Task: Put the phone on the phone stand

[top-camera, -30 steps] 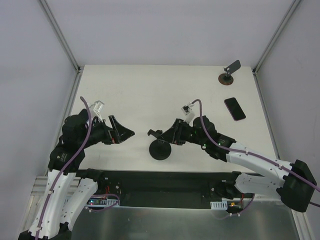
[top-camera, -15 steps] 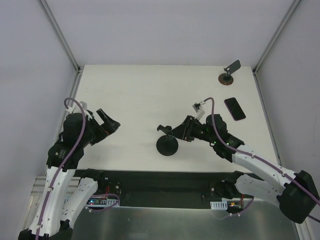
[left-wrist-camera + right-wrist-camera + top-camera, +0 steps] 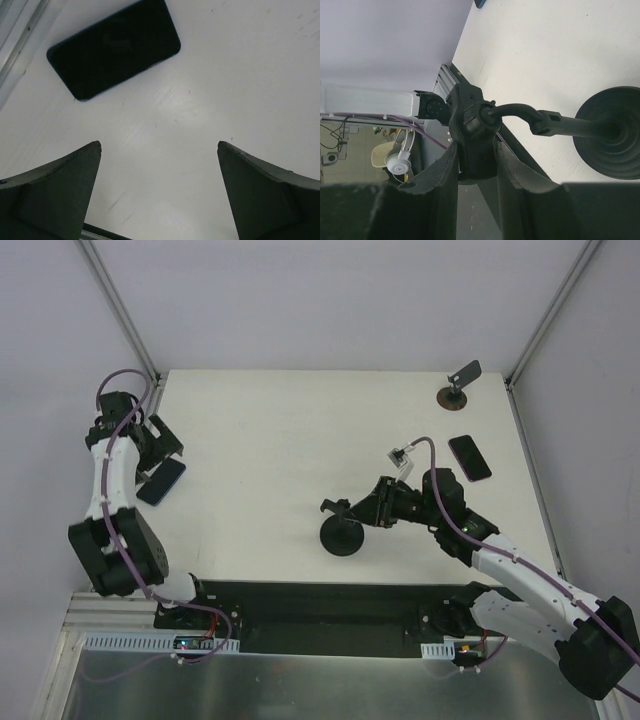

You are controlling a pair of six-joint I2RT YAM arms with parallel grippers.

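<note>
The phone (image 3: 163, 482) (image 3: 114, 47), black with a bluish edge, lies flat near the table's left edge. My left gripper (image 3: 159, 452) (image 3: 159, 145) hovers just short of it, open wide, with only bare table between its fingers. The all-black phone stand (image 3: 341, 537) is held near the front middle, its disc base (image 3: 612, 132) above the table. My right gripper (image 3: 368, 508) (image 3: 475, 150) is shut on the stand's clamp head (image 3: 476, 125), and the stem bends from the head to the base.
A brown-based stand with a grey plate (image 3: 458, 386) is at the back right corner. A black phone with a reddish rim (image 3: 470, 457) lies in front of it. A metal rail (image 3: 15, 30) runs along the table's left edge beside the phone.
My left arm has swung from left of the middle to the far left, its gripper open beside the phone. My right gripper has carried the stand a little to the right.
</note>
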